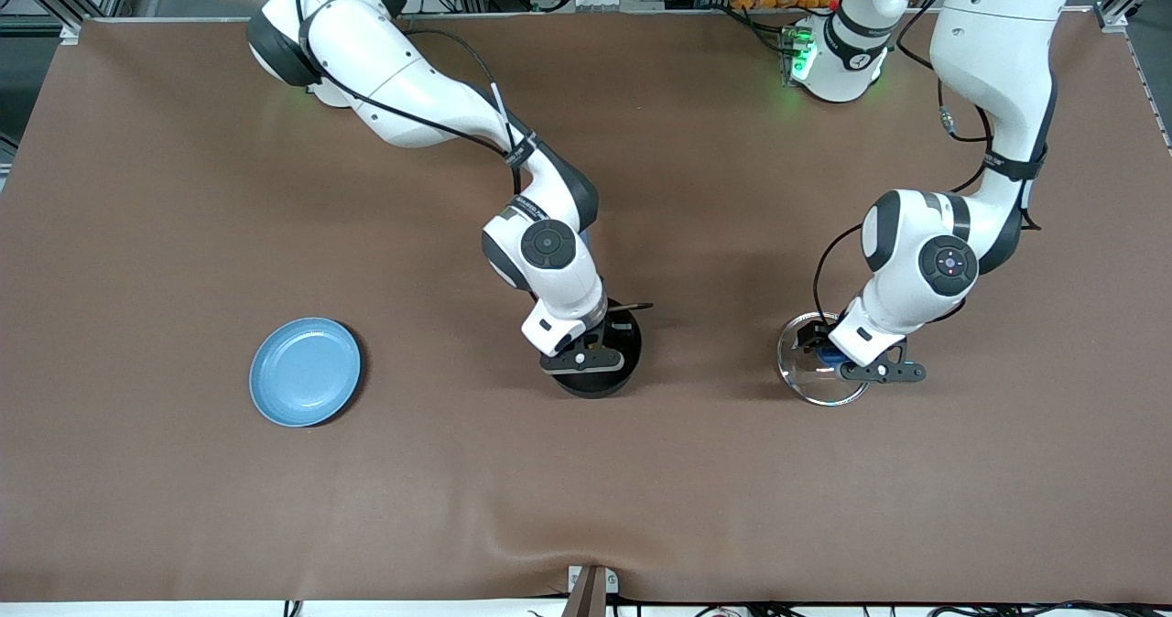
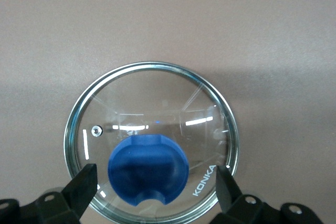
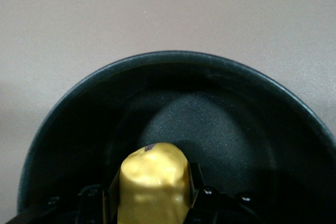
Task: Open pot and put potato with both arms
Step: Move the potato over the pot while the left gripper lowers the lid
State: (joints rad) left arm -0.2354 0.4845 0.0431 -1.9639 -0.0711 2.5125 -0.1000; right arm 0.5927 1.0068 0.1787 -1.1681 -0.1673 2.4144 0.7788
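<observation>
pot [image 1: 612, 374]: open, on tabletop [image 1: 137, 232]
right end effector [image 3: 152, 203]: over pot, clamping potato [image 3: 153, 182]
left end effector [image 2: 155, 190]: fingers wide astride lid [image 2: 152, 108] knob

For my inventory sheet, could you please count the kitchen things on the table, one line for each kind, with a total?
Black pot: 1
Glass lid with blue knob: 1
Yellow potato, held in the right gripper over the pot: 1
Light-blue plate: 1
Total: 4

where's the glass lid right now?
The glass lid lies flat on the table toward the left arm's end, beside the pot. The open left gripper straddles its blue knob without gripping it.
</observation>
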